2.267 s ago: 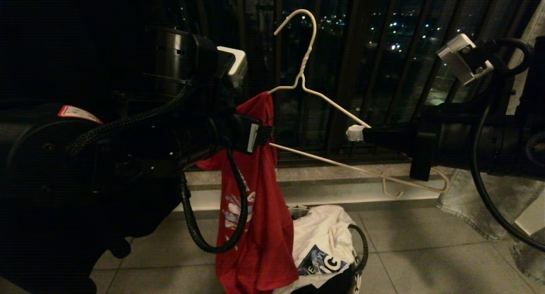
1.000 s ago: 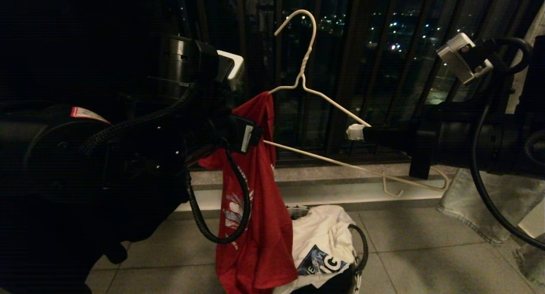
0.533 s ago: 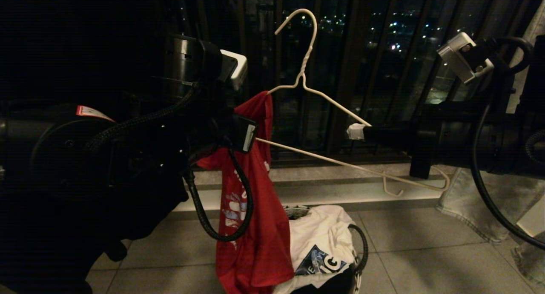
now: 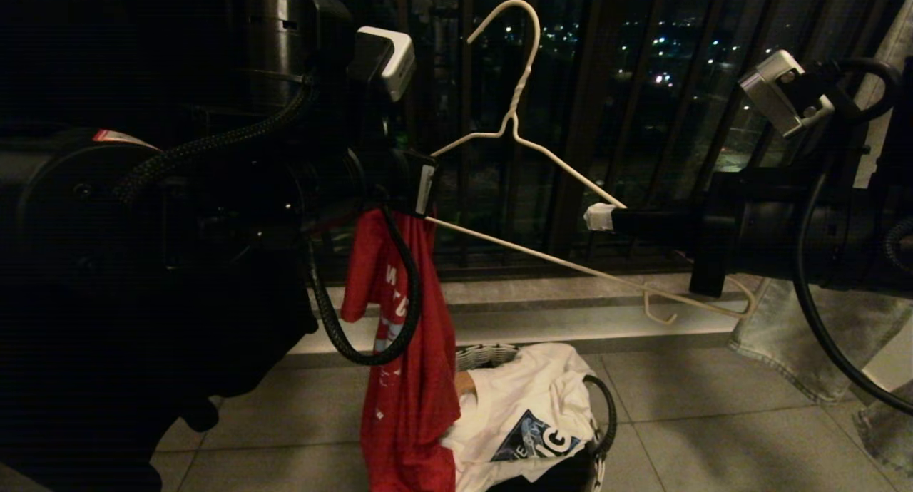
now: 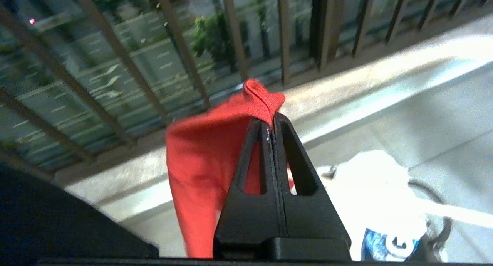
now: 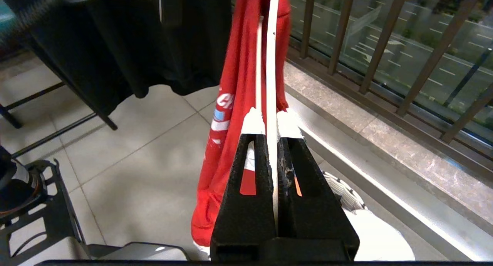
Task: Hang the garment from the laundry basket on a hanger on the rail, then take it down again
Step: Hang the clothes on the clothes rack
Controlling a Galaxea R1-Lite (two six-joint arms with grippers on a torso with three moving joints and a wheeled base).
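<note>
The red garment [image 4: 410, 378] hangs straight down from my left gripper [image 4: 422, 192], which is shut on a fold of its edge [image 5: 265, 100]. My right gripper [image 4: 598, 217] is shut on the sloping arm of the white wire hanger [image 4: 524, 85] and holds it up in the air, hook on top. The hanger's left shoulder is still inside the garment. In the right wrist view the hanger [image 6: 272, 46] runs from the right gripper [image 6: 271, 121] along the garment [image 6: 235, 115]. The laundry basket [image 4: 608, 413] stands on the floor below. The rail is out of view.
A white cloth [image 4: 528, 399] with a blue print fills the basket. A black T-shirt [image 6: 154, 46] hangs on a dark rack with floor legs [image 6: 57, 131]. A railing of dark bars [image 4: 570, 121] and a stone kerb [image 4: 570, 314] run behind. Pale fabric [image 4: 820, 342] lies at the right.
My left gripper has shut on the garment and risen. The garment's top is still on the hanger's left shoulder. The hanger has tipped up slightly; the right arm kept still.
</note>
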